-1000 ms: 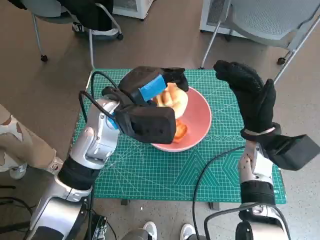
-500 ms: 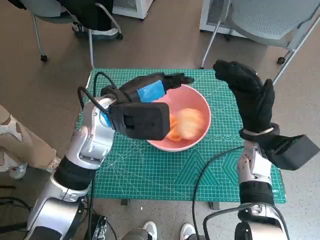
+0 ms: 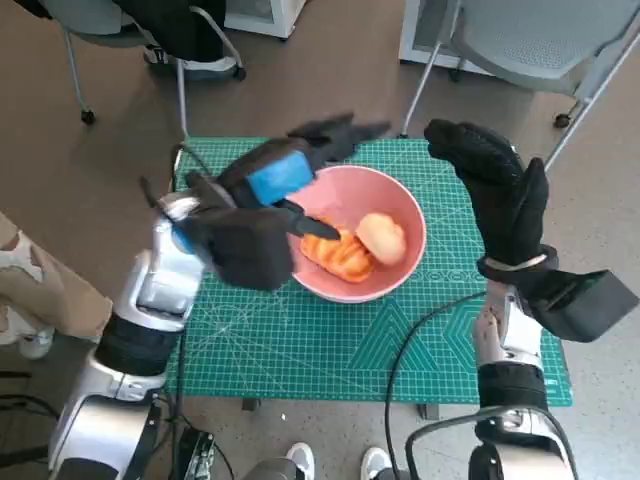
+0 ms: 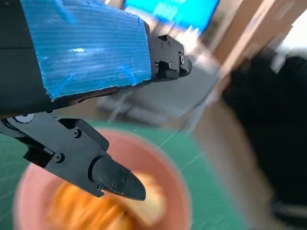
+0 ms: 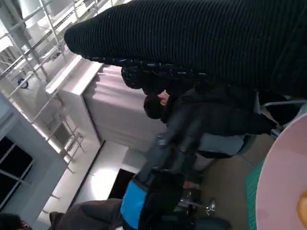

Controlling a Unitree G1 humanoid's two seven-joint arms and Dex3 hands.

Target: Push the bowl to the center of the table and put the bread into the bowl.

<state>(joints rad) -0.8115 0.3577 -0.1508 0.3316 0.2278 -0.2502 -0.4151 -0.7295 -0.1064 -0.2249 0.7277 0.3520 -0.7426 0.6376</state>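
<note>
A pink bowl (image 3: 372, 245) sits on a green cutting mat (image 3: 330, 340) that covers a small table, roughly in the middle of the mat and toward its far side. Inside the bowl lie two pieces of bread: an orange-brown piece (image 3: 338, 252) on the side nearer the left hand, and a paler round bun (image 3: 382, 236) just beside it, the two touching.

The robot's left hand (image 3: 285, 170), black with blue tape over its back, hangs above the bowl's left rim. Its fingers are spread apart and hold nothing. The hand and forearm look blurred in the head view. In the left wrist view, the taped back (image 4: 86, 48) fills the upper part, one black finger (image 4: 110, 177) points down over the bowl (image 4: 177, 177), and the orange-brown bread (image 4: 81, 211) shows as a smear below it.

The right hand (image 3: 492, 185), in a black knitted glove, is raised over the table's far right corner, just beside the bowl and not touching it. Its fingers are loosely extended and hold nothing. The right wrist view shows the glove (image 5: 201, 43) as a dark band, a slice of the bowl's pink rim (image 5: 283, 177), and a person (image 5: 192, 129) in dark clothes seated beyond the table.

A grey chair (image 3: 540, 40) stands on the brown floor behind the table, and another chair (image 3: 150, 30) stands off to the far left.
</note>
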